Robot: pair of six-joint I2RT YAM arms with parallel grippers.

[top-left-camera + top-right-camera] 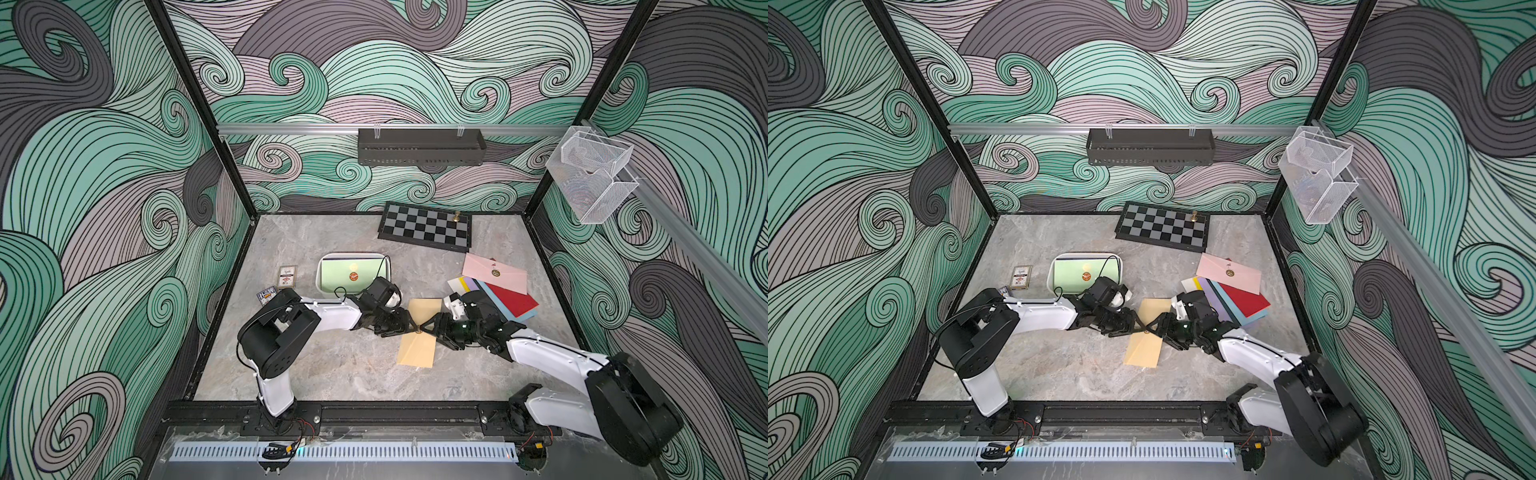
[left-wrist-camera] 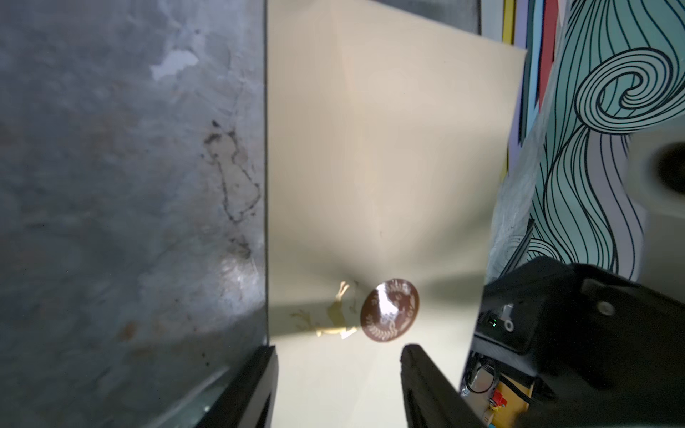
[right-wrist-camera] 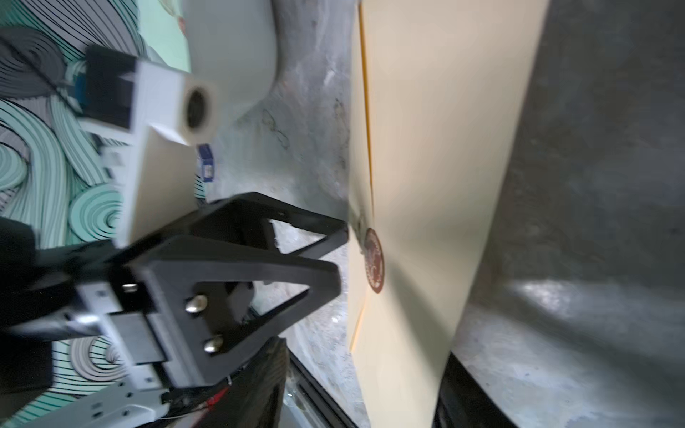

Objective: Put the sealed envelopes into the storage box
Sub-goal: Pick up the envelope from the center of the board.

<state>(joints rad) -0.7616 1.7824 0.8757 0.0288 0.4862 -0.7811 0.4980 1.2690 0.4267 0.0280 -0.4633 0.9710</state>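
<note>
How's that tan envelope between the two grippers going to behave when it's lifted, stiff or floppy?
Probably floppy: the tan envelope looks kinked in both top views, and creases fan out from its seal sticker. Likely light, being thin paper. Its smooth face may slip in the jaws.

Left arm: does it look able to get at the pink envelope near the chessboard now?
Probably not: the pink envelope lies on the right arm's side, and the right gripper sits between it and the left gripper at the peach envelope.
</note>
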